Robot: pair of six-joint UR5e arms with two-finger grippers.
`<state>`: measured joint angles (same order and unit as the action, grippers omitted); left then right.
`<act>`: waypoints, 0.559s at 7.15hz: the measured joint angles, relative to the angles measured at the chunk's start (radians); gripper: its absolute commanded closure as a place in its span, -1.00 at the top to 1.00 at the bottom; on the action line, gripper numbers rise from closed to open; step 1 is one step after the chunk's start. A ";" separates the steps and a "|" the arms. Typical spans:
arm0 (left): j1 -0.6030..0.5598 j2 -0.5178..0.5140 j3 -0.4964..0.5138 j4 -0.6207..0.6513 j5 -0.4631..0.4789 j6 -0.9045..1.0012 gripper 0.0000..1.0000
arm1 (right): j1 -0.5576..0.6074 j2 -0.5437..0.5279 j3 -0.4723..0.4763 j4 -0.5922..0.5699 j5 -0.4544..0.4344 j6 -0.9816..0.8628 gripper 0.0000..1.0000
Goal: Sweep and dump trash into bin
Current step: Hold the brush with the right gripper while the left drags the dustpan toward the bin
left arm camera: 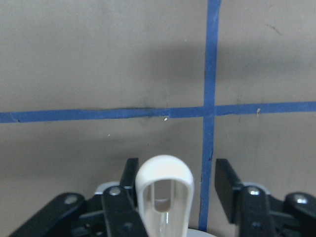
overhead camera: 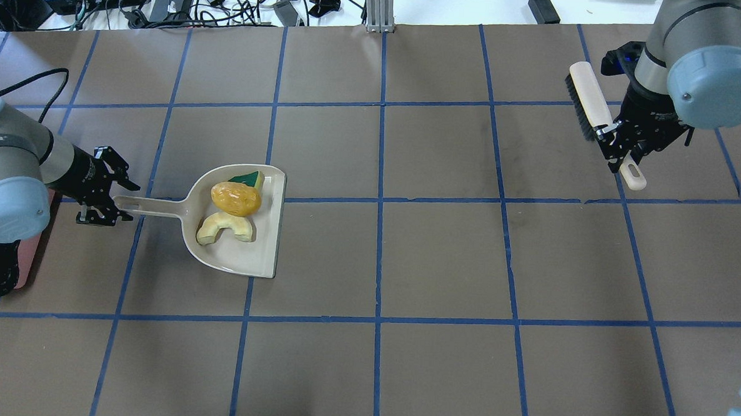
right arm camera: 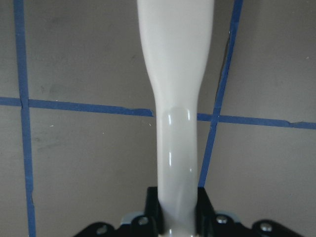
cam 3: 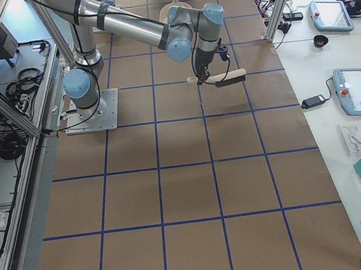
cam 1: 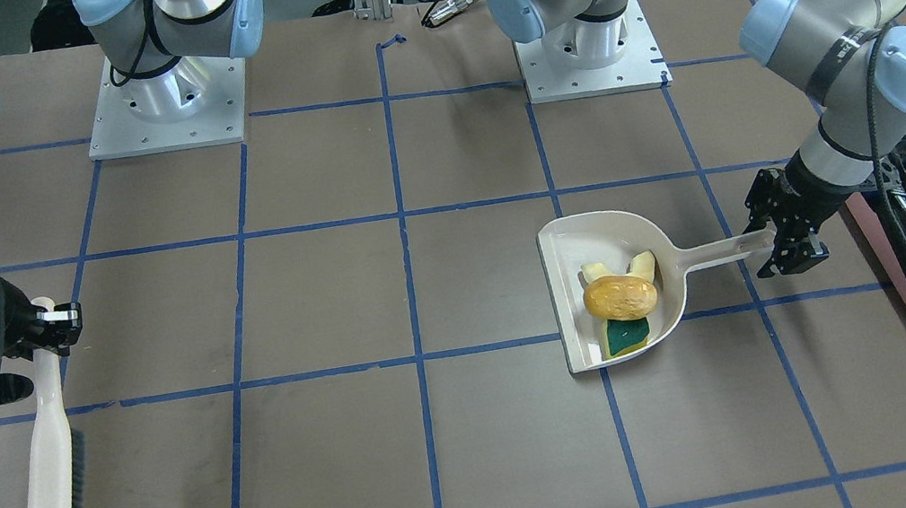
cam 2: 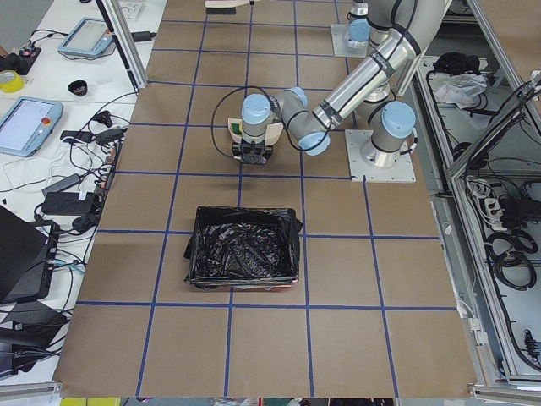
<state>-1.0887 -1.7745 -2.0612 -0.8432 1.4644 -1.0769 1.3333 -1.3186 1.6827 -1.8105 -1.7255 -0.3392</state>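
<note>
Orange-yellow potato-like piece (cam 1: 621, 296) lying in the middle of the beige dustpan (cam 1: 587, 237), touching both other scraps: the pale cream crescent slice (overhead camera: 222, 228) on the side nearer the robot and the green-and-yellow sponge wedge (overhead camera: 246, 179) on the far side. All three scraps rest inside the pan. The pan sits on the brown table (cam 1: 446, 437), marked with a blue tape grid, its handle pointing toward the robot's left. Left gripper (cam 1: 766, 248): fingers spread on either side of the handle's looped end; in the wrist view one finger is beside the loop and the other is apart from it, so it is not clamped. Pink bin (cam 1: 893, 275), lined with a black bag, stands just behind that gripper at the table's left end, apart from the pan. Right gripper (cam 1: 50, 320): closed tight on the handle of a cream brush (cam 1: 50, 463), well apart at the opposite end; the dark bristles appear to be clear of the table, though this is uncertain.
</note>
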 measured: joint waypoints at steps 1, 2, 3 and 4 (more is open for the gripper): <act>-0.020 -0.007 0.001 0.015 0.029 -0.017 -0.18 | -0.015 0.015 0.003 -0.005 0.004 -0.006 -1.00; -0.031 -0.007 0.003 0.021 0.042 -0.021 -0.17 | -0.022 0.028 0.014 -0.005 0.007 0.016 -1.00; -0.037 -0.004 0.003 0.023 0.053 -0.023 -0.05 | -0.025 0.035 0.032 -0.008 0.009 0.048 -1.00; -0.043 0.001 0.001 0.024 0.064 -0.024 -0.81 | -0.028 0.039 0.043 -0.010 0.011 0.073 -1.00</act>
<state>-1.1319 -1.7736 -2.0603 -0.8195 1.5286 -1.1011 1.3053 -1.2800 1.7256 -1.8208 -1.7141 -0.2663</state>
